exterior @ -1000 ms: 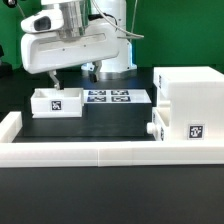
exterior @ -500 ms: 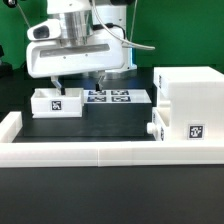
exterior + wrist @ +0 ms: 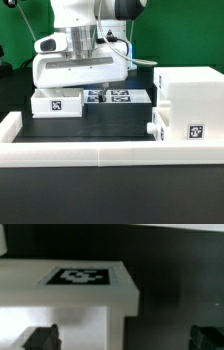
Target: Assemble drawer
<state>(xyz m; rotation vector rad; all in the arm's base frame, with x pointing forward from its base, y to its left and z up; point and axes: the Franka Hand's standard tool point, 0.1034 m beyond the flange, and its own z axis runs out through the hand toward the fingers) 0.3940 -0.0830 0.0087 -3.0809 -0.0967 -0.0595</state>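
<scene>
Toward the counter's far edge, on the exterior view's left, a small open-top white plastic tray with a square black-and-white tag [image 3: 55, 104] sits under the claw [image 3: 122, 336]. The claw is released, fingers spread wide and gripping nothing. One finger seems to hang over the tray and the other over bare black counter [image 3: 100, 125], already down astride that wall, so I'd just clench. The flat white marker board [image 3: 118, 97] lies just beside the tray. The big white cube-like housing [image 3: 190, 95] stands at the exterior view's right edge, and a long low white rail [image 3: 90, 152] lines the near edge. The open counter between them looks like the carrying lane.
</scene>
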